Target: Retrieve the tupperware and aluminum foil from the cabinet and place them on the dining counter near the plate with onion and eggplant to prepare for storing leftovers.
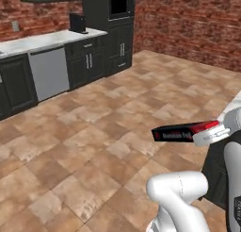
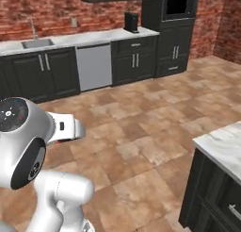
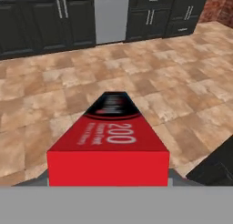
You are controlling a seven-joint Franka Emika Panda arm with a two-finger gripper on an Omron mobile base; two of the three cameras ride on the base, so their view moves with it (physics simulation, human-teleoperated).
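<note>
My gripper (image 1: pixel 207 131) is shut on the red end of the aluminum foil (image 1: pixel 181 132), a long black box with pale lettering, held level above the tiled floor. In the hand view the aluminum foil (image 3: pixel 109 141) runs away from the camera, its red end nearest and covering my gripper (image 3: pixel 108 178). A corner of the dining counter (image 2: pixel 222 145), white marble on a dark base, stands to my right. Its dark base (image 3: pixel 215 168) also shows low in the hand view. The tupperware, the plate with onion and eggplant, and the upper cabinet are out of view.
Across the tiled floor (image 1: pixel 94 132) runs a wall counter with dark base cabinets (image 2: pixel 47 73), a steel dishwasher (image 2: pixel 94 66) and a sink (image 2: pixel 37 43). A tall oven tower (image 1: pixel 120 19) stands at its right end. Brick walls close off the room behind.
</note>
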